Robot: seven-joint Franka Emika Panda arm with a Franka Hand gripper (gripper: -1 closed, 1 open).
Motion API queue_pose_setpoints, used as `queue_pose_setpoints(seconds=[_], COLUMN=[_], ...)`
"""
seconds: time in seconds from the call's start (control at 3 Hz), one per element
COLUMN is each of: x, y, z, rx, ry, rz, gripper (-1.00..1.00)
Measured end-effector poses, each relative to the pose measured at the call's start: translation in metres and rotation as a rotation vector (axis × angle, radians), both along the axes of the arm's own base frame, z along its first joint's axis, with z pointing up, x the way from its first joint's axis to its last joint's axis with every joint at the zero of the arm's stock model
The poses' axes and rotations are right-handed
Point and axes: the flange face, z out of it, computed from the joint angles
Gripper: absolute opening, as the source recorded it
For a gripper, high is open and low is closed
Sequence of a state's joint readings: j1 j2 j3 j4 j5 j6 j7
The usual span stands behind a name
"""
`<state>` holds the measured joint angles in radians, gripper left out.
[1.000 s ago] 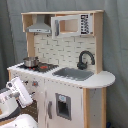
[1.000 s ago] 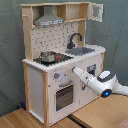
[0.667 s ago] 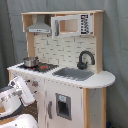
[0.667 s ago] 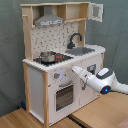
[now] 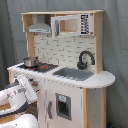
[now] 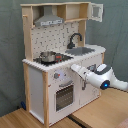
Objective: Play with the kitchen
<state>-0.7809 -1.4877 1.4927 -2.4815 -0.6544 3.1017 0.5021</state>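
The kitchen (image 5: 62,70) (image 6: 62,60), a tall toy unit in white and light wood, is seen in both exterior views against a grey curtain. In the second exterior view it is shown standing on a wooden table (image 6: 20,120), on which a seam between two boards can be made out. The upper part is formed by a shelf with a range hood (image 5: 39,26) (image 6: 49,21) and a small white-framed cabinet door (image 5: 70,25) (image 6: 96,11), which in the second exterior view is swung open. A tiled backsplash (image 5: 60,49) (image 6: 50,39) is set below the shelf.

On the worktop, a grey sink (image 5: 74,73) (image 6: 85,50) is fitted, and a black faucet (image 5: 85,59) (image 6: 75,39) is curved over it. Next to the sink a dark hob (image 5: 42,66) (image 6: 52,59) is placed, and a small metal pot (image 5: 30,61) (image 6: 47,55) is seen on it. Lower down, an oven door with a window (image 6: 63,96) is visible in the second exterior view, with knobs (image 6: 59,76) above it.

The white robot arm (image 5: 17,95) (image 6: 102,80) is stretched towards the front of the kitchen, at about the height of the knobs. The end effector (image 5: 30,91) (image 6: 76,68) is held close to the front panel; it is open, and contact with the panel cannot be confirmed.
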Motion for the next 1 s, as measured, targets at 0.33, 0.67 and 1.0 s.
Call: queue_pose_setpoints(seconds=[0.33,0.67,1.0], x=[-0.0003,0.0009,0.001], y=[0.0026,0.0005,0.0002], z=[0.0152,0.0141,0.014], rx=[-0.045,-0.098,-0.1], ry=[0.012,0.037,0.038], rz=[0.041,0.062,0.062], gripper=[1.0,1.0,-1.0])
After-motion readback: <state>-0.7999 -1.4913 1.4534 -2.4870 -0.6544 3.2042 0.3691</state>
